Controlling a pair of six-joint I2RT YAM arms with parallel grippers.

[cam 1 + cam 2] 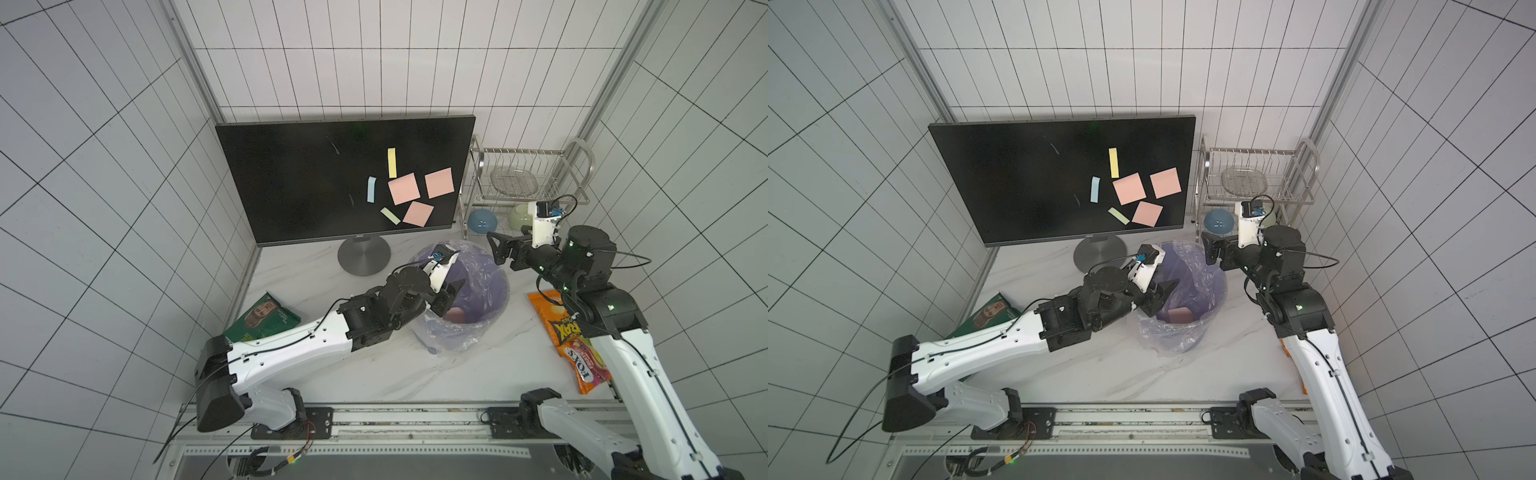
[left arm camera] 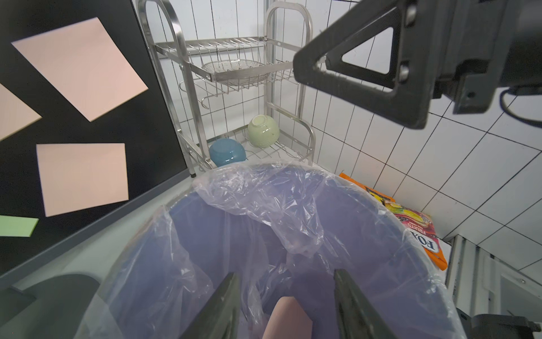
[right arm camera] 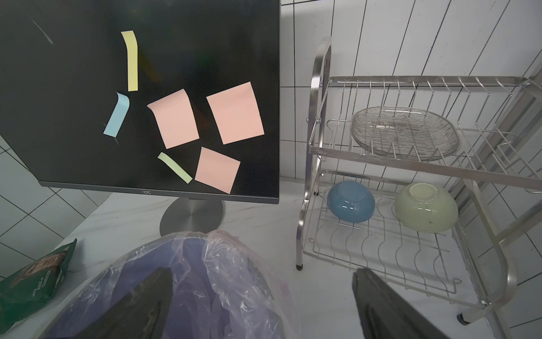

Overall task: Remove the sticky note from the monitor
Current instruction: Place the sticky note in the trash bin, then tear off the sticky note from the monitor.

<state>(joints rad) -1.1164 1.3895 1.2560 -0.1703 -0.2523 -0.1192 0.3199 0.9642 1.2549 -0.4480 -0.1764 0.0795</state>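
your left jaws stand partly apart with nothing between them, hanging over the near-left rim of the purple lined bin (image 1: 1219, 299). a pink sticky note (image 1: 1179, 314) lies at the bin's bottom below them. your right jaws are spread wide and empty, above the bin's far-right rim. the monitor (image 1: 311, 183) stands at the far side of the table (image 1: 415, 374), behind the bin and left of the dish rack (image 1: 528, 166). on the right part of its screen sit the middle pink note (image 1: 404, 189), the right pink note (image 1: 439, 182), the lower pink note (image 1: 418, 213), a yellow strip (image 1: 392, 162), a blue strip (image 1: 371, 189) and a green strip (image 1: 390, 215).
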